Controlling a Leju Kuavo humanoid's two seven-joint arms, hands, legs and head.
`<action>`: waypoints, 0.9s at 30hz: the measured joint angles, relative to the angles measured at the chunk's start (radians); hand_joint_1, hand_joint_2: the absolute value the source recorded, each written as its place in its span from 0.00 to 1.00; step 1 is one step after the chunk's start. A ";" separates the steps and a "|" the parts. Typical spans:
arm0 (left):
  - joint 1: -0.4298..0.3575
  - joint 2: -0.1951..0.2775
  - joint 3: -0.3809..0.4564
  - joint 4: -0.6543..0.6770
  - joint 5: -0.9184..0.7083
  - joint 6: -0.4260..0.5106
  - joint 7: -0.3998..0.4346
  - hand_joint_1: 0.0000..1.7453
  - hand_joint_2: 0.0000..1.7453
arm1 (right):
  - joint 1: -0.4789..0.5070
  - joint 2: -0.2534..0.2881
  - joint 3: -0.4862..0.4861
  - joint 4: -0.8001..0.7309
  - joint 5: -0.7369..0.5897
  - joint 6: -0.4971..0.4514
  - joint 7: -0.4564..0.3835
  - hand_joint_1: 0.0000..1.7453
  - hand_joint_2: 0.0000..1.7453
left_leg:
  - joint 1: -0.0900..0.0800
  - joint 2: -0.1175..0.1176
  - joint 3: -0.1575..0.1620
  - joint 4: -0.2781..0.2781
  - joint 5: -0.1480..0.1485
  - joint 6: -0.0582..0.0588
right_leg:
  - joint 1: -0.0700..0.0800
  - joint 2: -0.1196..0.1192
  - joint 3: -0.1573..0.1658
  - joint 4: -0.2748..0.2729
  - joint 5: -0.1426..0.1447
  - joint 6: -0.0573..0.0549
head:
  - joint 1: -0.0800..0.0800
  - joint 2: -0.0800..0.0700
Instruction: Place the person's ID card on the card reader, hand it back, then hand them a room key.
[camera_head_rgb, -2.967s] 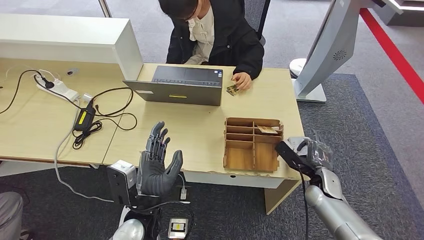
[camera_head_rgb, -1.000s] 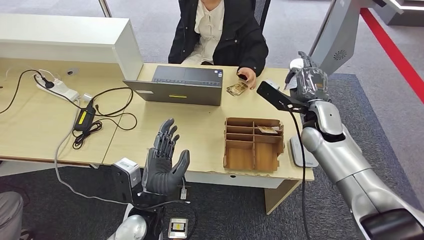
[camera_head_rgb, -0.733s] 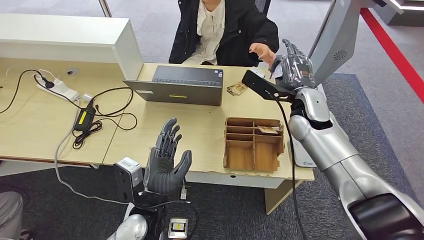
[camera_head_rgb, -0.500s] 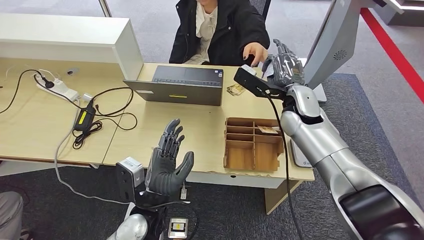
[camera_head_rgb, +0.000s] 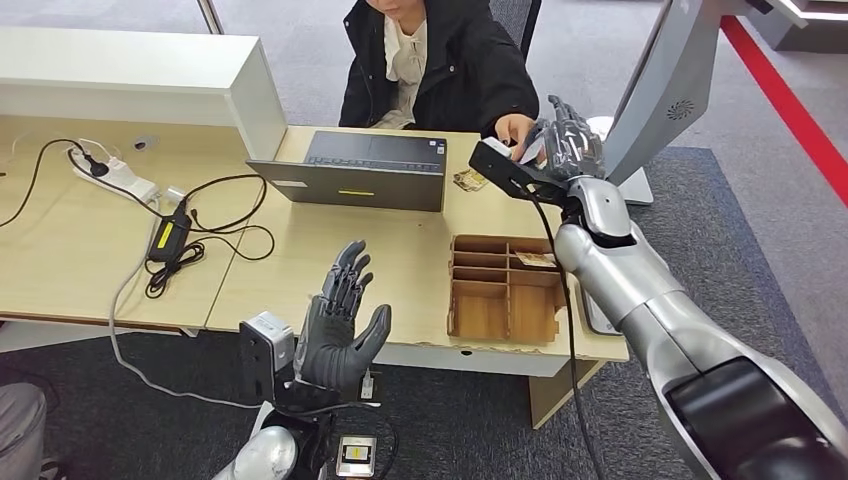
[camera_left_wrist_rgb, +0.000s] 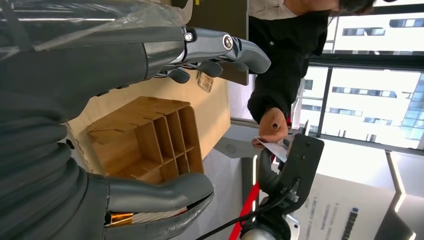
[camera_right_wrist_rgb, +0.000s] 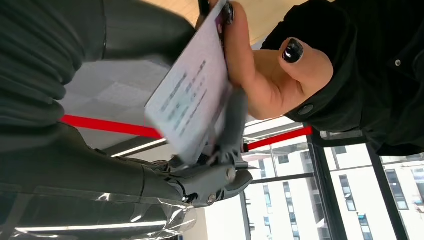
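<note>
ID card (camera_right_wrist_rgb: 192, 107) sits between my right hand (camera_head_rgb: 565, 140) and the person's hand (camera_head_rgb: 515, 130), raised above the far edge of the surface (camera_head_rgb: 400, 260) beside the laptop (camera_head_rgb: 355, 170). Their fingers pinch one end; my fingers (camera_right_wrist_rgb: 220, 177) lie against the card, though I cannot tell whether I have a firm hold. My left hand (camera_head_rgb: 335, 325) is raised at the surface's near edge, fingers spread, holding nothing. A wooden organizer (camera_head_rgb: 505, 290) stands near me, and another card (camera_head_rgb: 467, 180) lies flat by the laptop.
</note>
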 joint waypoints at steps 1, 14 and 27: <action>0.000 0.000 0.000 0.002 0.000 -0.001 0.000 0.00 1.00 | 0.000 0.001 0.002 0.008 0.000 -0.007 0.000 0.00 1.00 | 0.000 0.000 0.000 0.000 0.000 0.000 | 0.000 0.000 0.000 0.000 0.000 0.000 | 0.000 0.000; 0.006 0.000 0.000 0.016 -0.025 0.042 0.008 0.00 1.00 | 0.024 0.004 0.002 -0.007 -0.167 -0.147 -0.110 0.00 1.00 | 0.000 0.000 0.000 0.000 0.000 0.000 | 0.000 0.000 0.000 0.000 0.000 0.000 | 0.000 0.000; 0.063 0.013 0.012 -0.031 -0.076 0.117 0.030 0.00 1.00 | 0.246 -0.028 -0.016 -0.393 -0.380 -0.136 -0.143 0.00 1.00 | 0.000 0.000 0.000 0.000 0.000 0.000 | 0.000 0.000 0.000 0.000 0.000 0.000 | 0.000 0.000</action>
